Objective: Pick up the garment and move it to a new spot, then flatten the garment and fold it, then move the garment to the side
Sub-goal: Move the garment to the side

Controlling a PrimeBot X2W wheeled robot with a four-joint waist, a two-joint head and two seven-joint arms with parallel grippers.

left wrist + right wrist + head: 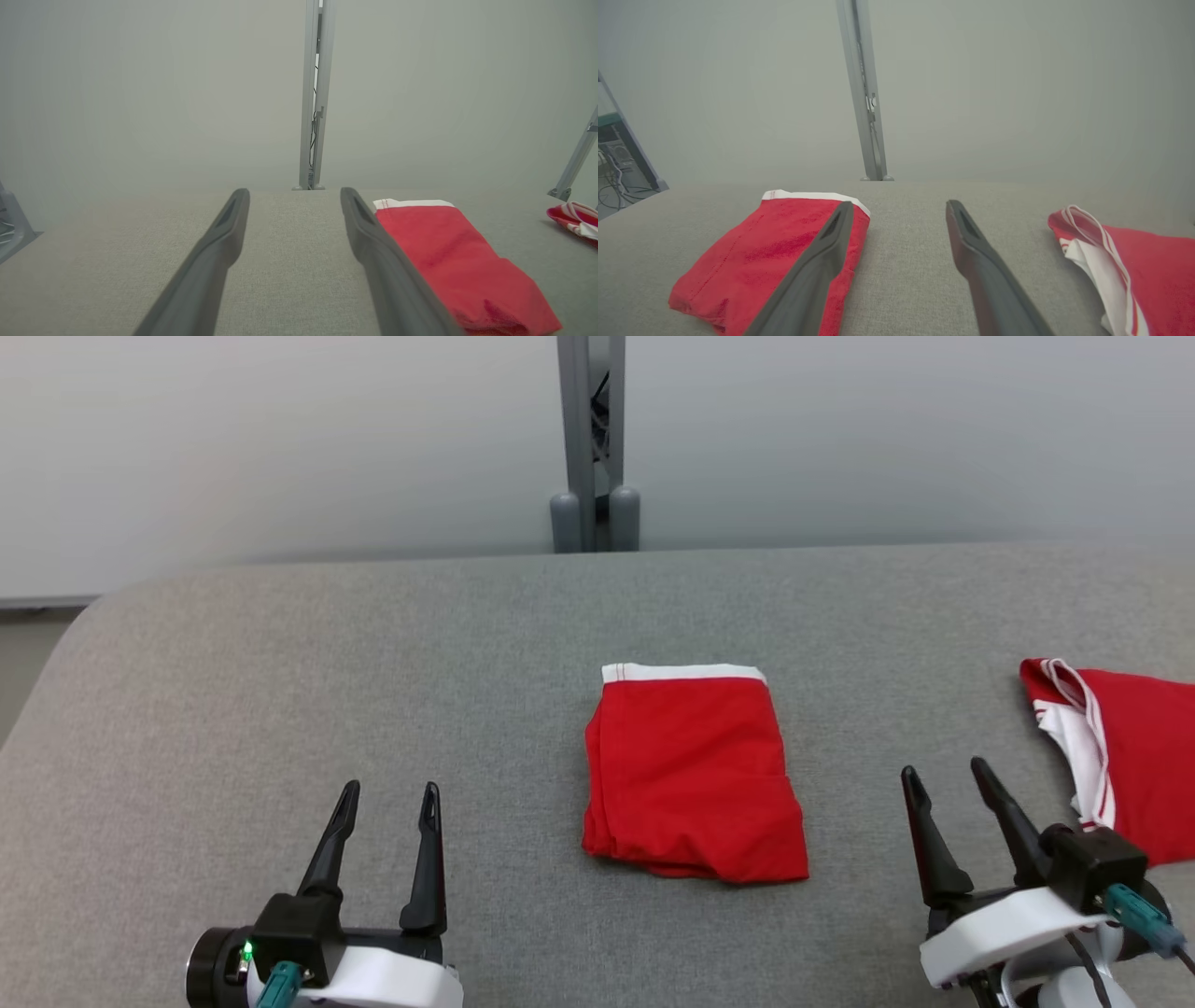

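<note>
A folded red garment [691, 775] with a white waistband at its far edge lies flat in the middle of the grey padded surface [280, 691]. My left gripper [390, 789] stands open at the lower left, well to the left of the garment, nothing between its fingers. My right gripper [943, 768] stands open at the lower right, apart from the garment's right edge and also empty. In the left wrist view the garment [448, 252] lies just right of the open left gripper [294, 191]. In the right wrist view the garment [770, 247] lies to the left of the open right gripper [900, 204], partly behind its left finger.
A second red garment [1139, 756] with white striped trim lies loosely at the right edge, just beyond my right gripper; it shows also in the wrist views [572, 217] [1153, 266]. A grey metal post [593, 439] rises behind the surface's far edge. The surface's left corner is rounded.
</note>
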